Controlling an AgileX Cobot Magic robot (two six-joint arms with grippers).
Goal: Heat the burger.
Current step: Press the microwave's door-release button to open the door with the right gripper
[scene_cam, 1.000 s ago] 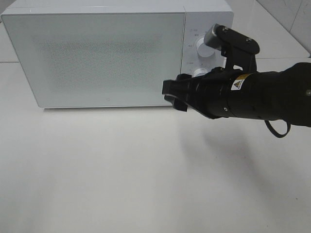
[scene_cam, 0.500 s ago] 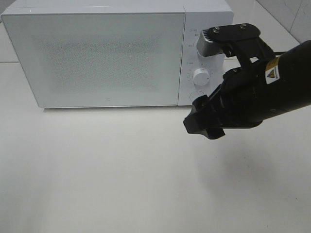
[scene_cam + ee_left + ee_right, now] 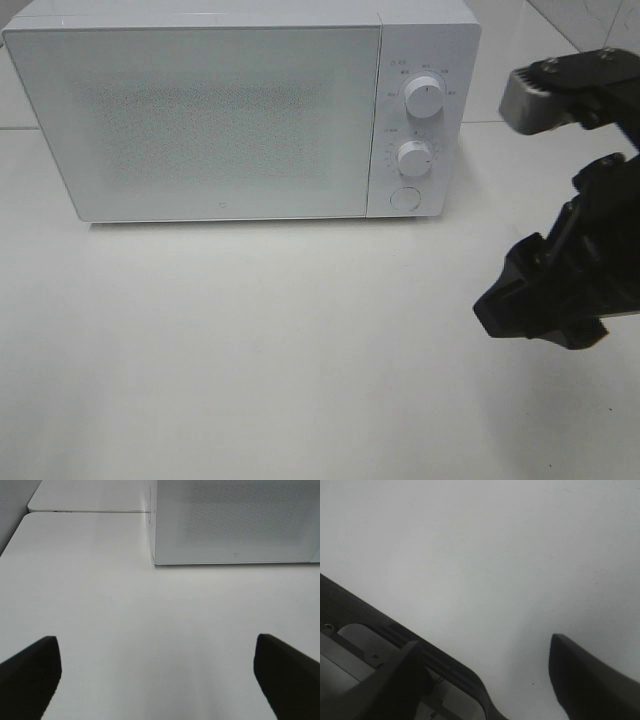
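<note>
High camera: my right arm has pulled back from the microwave (image 3: 220,120) since half a second ago, when it hung in front of the control panel. The right gripper (image 3: 505,308) now sits low at the right edge of the view, over the white bench (image 3: 250,350) and well apart from the oven. The upper knob (image 3: 424,98), the lower knob (image 3: 414,158) and the round button (image 3: 404,197) beneath them are uncovered. From this angle I cannot tell how the jaws stand. The microwave has not shifted, and its frosted door (image 3: 200,115) is closed. The burger does not show in this view, so I cannot say where it sits, how it looks or which way it points.

Left wrist camera: the left gripper (image 3: 157,650) is released, its two dark fingers (image 3: 30,677) spread wide over bare bench (image 3: 125,605) with nothing between them. It faces the microwave (image 3: 235,520), whose closed door fills the far corner of the view. No burger is in sight here either.

Right wrist camera: the right gripper (image 3: 485,642) is released too, one finger (image 3: 590,680) set well apart from the other, only bench (image 3: 470,555) between them
</note>
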